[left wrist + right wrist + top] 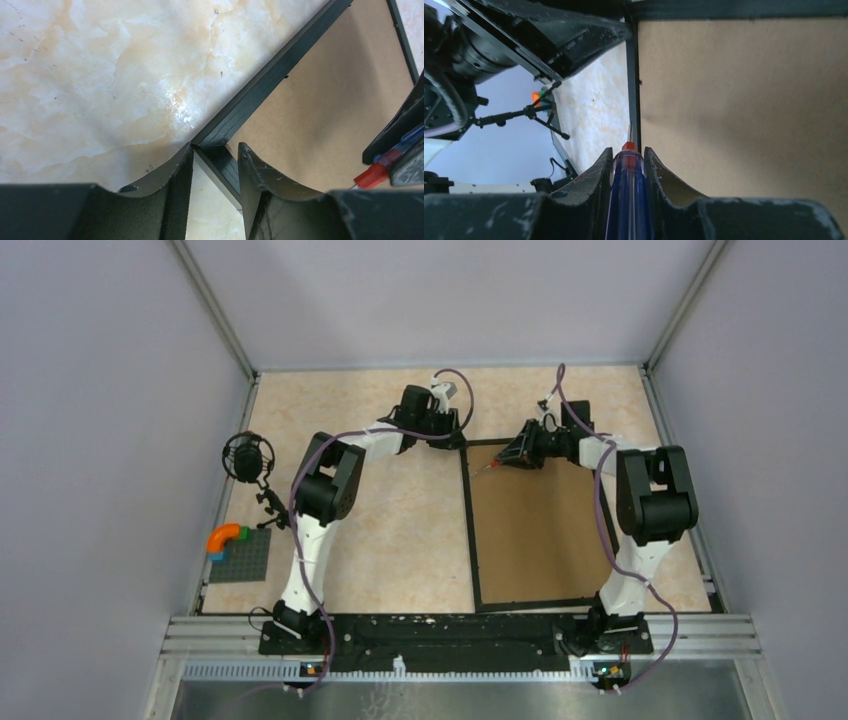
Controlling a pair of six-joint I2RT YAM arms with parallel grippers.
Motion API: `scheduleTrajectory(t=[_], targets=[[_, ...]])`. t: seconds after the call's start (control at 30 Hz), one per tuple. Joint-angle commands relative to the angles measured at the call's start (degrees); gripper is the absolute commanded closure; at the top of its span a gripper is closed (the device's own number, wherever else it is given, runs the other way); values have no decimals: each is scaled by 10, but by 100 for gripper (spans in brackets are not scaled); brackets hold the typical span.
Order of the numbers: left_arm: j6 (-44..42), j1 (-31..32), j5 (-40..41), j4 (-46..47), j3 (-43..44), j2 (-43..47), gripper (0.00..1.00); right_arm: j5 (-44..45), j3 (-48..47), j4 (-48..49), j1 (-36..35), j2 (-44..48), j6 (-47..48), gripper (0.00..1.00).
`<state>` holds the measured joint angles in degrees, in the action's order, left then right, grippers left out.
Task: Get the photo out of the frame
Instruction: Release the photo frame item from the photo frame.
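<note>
The frame (pixel 470 540) lies face down on the right half of the table, thin black rim around a brown board back (pixel 535 530). The photo is hidden. My left gripper (pixel 455 440) is at the frame's far left corner. In the left wrist view its fingers (pixel 216 146) straddle that corner (pixel 270 80), open, with bare table showing between one finger and the rail. My right gripper (pixel 505 458) is shut on a blue-handled screwdriver (pixel 629 200). Its red-collared tip (pixel 372 175) points at the frame's left rail (pixel 633 110), just near the corner.
A black round device on a small stand (pixel 247 457) sits by the left wall. A grey baseplate (pixel 240 555) with an orange and green brick lies near the left front. Grey walls close in three sides, and a metal rail (pixel 460 640) runs along the near edge.
</note>
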<state>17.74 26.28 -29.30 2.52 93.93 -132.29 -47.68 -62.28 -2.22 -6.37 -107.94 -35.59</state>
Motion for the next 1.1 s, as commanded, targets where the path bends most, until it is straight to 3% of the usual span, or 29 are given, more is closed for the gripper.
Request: scheduleTrajectory(t=[0.0, 0.27, 1.07], targets=[[-33, 4, 14, -53, 2, -25, 58, -12, -49, 45, 17, -9, -5, 100], [-19, 7, 8, -55, -31, -15, 65, 22, -65, 63, 29, -34, 0, 100], [-6, 10, 5, -51, -33, -25, 67, 38, -30, 92, 4, -57, -11, 100]])
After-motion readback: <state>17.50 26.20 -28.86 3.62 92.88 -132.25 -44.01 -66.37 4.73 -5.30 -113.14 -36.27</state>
